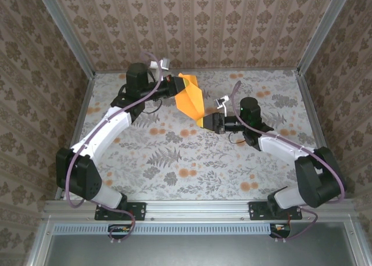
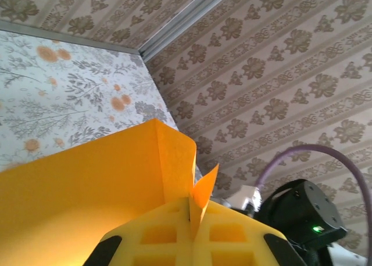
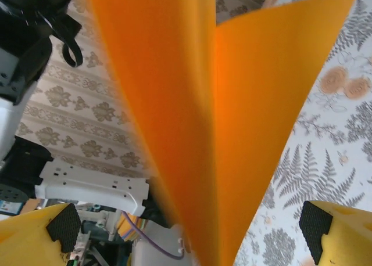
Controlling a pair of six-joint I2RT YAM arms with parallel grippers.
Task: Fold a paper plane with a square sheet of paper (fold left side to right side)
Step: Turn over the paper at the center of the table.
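orange paper sheet (image 1: 192,100) folded into v, pinched by left end effector (image 1: 173,83)

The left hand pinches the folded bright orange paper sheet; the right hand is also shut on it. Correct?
No. The right hand is open, fingers wide apart around the folded bright orange paper sheet, as the right wrist view shows. The left hand pinches it.

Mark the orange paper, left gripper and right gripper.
orange paper (image 1: 190,97): top external, sheet's middle.
left gripper (image 2: 190,215): left wrist, between shut fingertips pinching the paper.
right gripper (image 1: 204,122): top external, between its open fingertips.
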